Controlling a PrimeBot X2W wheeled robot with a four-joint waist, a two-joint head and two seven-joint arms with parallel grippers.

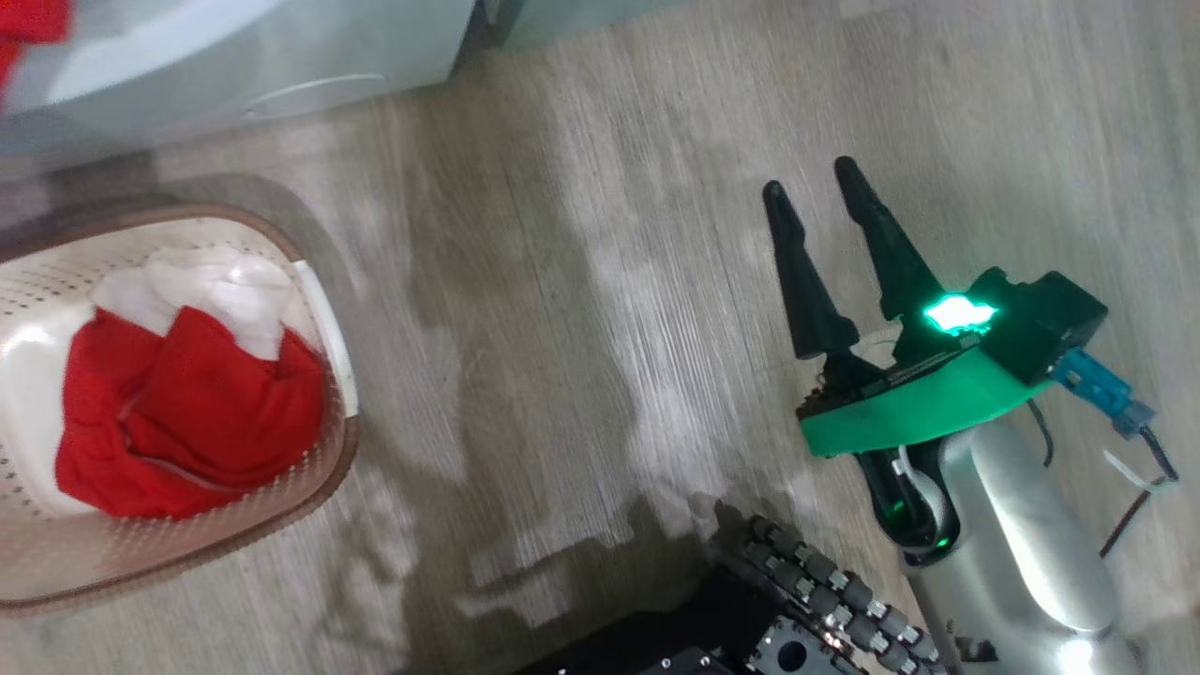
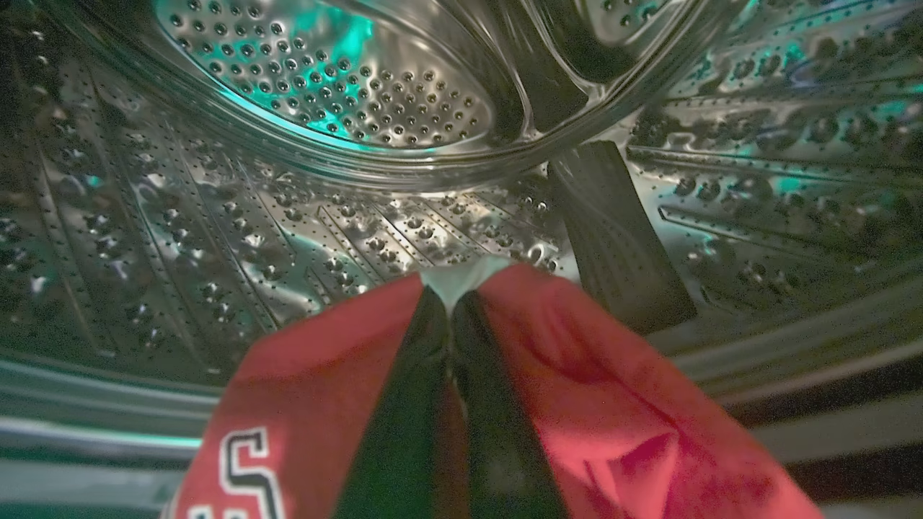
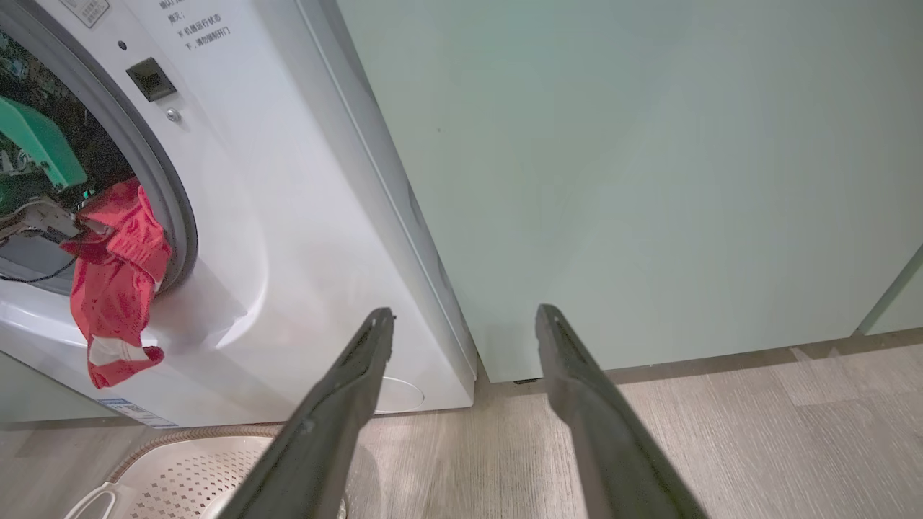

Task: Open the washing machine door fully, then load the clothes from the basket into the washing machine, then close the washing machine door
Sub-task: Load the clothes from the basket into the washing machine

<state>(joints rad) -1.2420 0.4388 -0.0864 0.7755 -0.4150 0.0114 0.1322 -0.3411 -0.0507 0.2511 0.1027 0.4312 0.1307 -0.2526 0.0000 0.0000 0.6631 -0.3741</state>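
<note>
At the far left of the head view the basket [image 1: 37,281] sits on the wood-look floor [image 1: 562,281], holding clothes [image 1: 187,412]: a red bundle with white fabric [image 1: 225,291] tucked behind it. Above it is the white front of the washing machine [image 1: 234,56], blurred. To the right, well apart from the basket, the right gripper [image 1: 811,181] hovers over bare floor with its 2 dark fingers spread and nothing between them.

In the left wrist view, the left gripper [image 2: 448,299] is inside the steel perforated drum [image 2: 324,86], its 2 fingers pressed together on a red garment [image 2: 577,375]. The cloth drapes to both sides of the fingers, with white lettering at the lower left and a bit of white fabric at the tips. A dark ribbed paddle [image 2: 613,231] stands on the drum wall just right of the garment.

In the right wrist view, the machine's opening is at the left, with the left arm's green housing [image 3: 36,144] inside it. The red garment hangs out over the grey gasket [image 3: 155,166] and down the machine's front. Right of the machine stands a pale green cabinet [image 3: 649,144], and the basket's rim shows at the bottom left
</note>
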